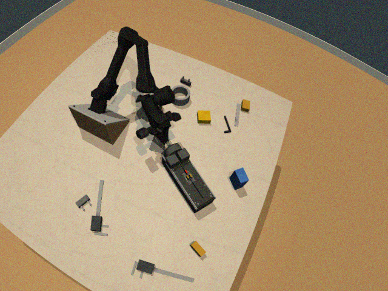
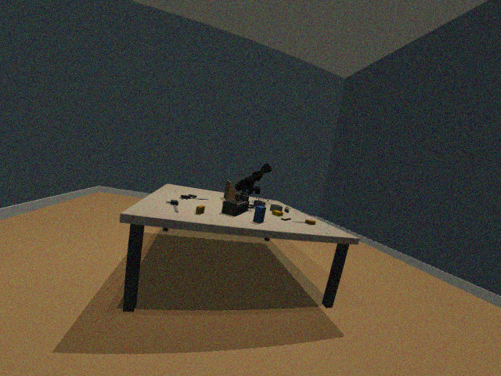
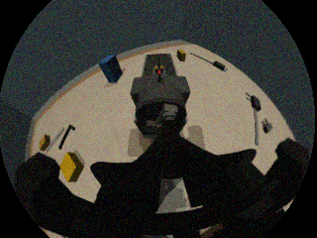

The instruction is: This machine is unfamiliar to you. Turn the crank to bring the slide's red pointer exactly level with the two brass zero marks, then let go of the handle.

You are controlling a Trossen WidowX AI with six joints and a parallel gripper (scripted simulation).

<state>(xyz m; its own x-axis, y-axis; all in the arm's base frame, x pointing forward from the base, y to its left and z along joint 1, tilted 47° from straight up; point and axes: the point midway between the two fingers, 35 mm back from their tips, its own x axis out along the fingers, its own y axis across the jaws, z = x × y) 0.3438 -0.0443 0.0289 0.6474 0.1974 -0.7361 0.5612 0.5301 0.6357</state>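
The dark machine [image 1: 199, 188] [image 2: 232, 207] [image 3: 150, 62] stands on the table, with grey blocks and a round part at its arm end. The red pointer [image 1: 186, 171] [image 3: 159, 72] sits in the slot slightly toward the crank end from the two brass marks, the left brass mark [image 1: 188, 177] and the right brass mark [image 1: 190, 175]; it is close to them but not level. My gripper [image 1: 167, 144] [image 3: 166, 137] is at the machine's crank end, shut on the crank handle. The handle is mostly hidden by the dark fingers.
A blue block [image 1: 239, 178] [image 2: 259, 214] [image 3: 111, 68] stands beside the machine. A yellow block [image 1: 204, 116] [image 3: 72, 166], a grey ring [image 1: 180, 102] and a black hex key [image 1: 227, 124] lie on the crank-end side. Two calipers [image 1: 96, 223] [image 1: 145, 267] lie farther off.
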